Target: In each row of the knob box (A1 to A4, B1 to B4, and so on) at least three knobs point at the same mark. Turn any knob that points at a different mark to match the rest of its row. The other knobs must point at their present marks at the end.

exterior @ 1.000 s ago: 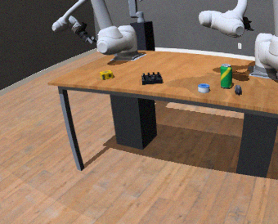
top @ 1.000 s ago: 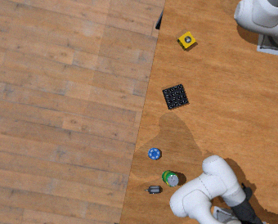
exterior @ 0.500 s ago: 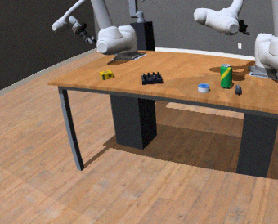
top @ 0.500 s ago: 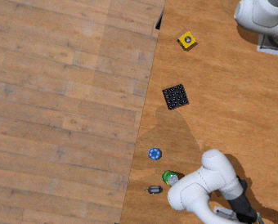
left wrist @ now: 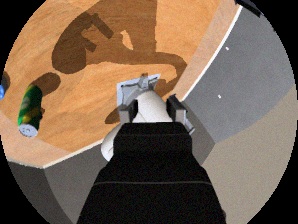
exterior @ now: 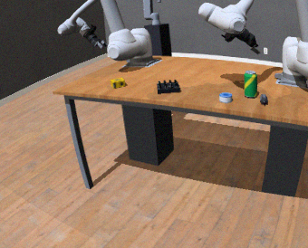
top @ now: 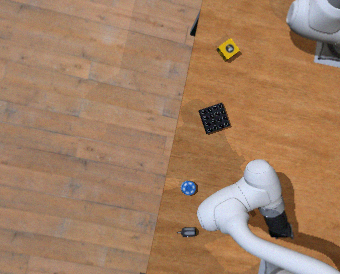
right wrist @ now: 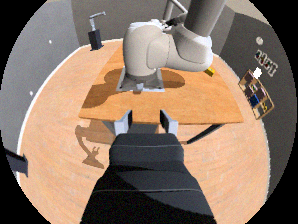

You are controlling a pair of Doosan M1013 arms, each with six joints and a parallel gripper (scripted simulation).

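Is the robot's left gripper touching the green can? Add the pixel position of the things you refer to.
Apart. In the left wrist view, the left gripper [exterior: 253, 47] [left wrist: 152, 104] has its fingers open, and the green can [exterior: 250, 85] [left wrist: 30, 110] stands well off to one side.

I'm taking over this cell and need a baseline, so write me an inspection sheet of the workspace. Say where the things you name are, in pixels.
Surface: wooden table [top: 308, 120] [exterior: 206, 77] [left wrist: 200, 20] [right wrist: 200, 100]; no spill seen.
Job's things: black knob box [top: 214, 118] [exterior: 168, 89], knobs up; marks too small to read.
Clutter: yellow block [top: 227, 49] [exterior: 118, 82] [right wrist: 210, 72]; blue-topped round item [top: 188, 188] [exterior: 226, 98] [left wrist: 2, 92]; upright green can [exterior: 250, 84] [left wrist: 30, 111]; small dark item [top: 189, 232] [exterior: 264, 100].
Grippers: left gripper [left wrist: 152, 107] and right gripper [right wrist: 146, 115] open, empty.
Cables: nothing seen.
Surroundings: plank floor [top: 78, 125] [exterior: 57, 190] [right wrist: 55, 150], grey walls [exterior: 30, 36] [left wrist: 230, 100] [right wrist: 35, 65].
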